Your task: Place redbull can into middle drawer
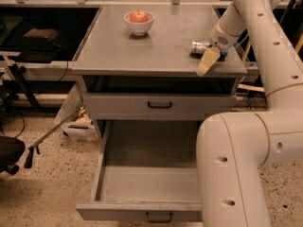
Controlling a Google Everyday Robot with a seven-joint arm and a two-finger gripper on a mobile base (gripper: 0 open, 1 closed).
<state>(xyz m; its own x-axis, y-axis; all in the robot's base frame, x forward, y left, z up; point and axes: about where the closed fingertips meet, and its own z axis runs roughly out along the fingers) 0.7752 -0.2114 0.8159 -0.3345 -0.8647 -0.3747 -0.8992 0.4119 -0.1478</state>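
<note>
The redbull can point(200, 47) lies on its side on the grey cabinet top point(156, 46), near the right edge. My gripper point(208, 60) hangs from the white arm right at the can, just in front of it and to its right, close to the top's front edge; I cannot tell if it touches the can. The middle drawer point(142, 186) is pulled out wide below, its flat grey floor bare, with a small dark handle point(158, 217) on its front.
A white bowl point(139, 23) with a red apple point(138, 16) stands at the back of the top. A shut drawer front point(159, 105) sits above the open one. My white arm point(236, 160) covers the open drawer's right side. A dark stick point(47, 138) lies on the floor at left.
</note>
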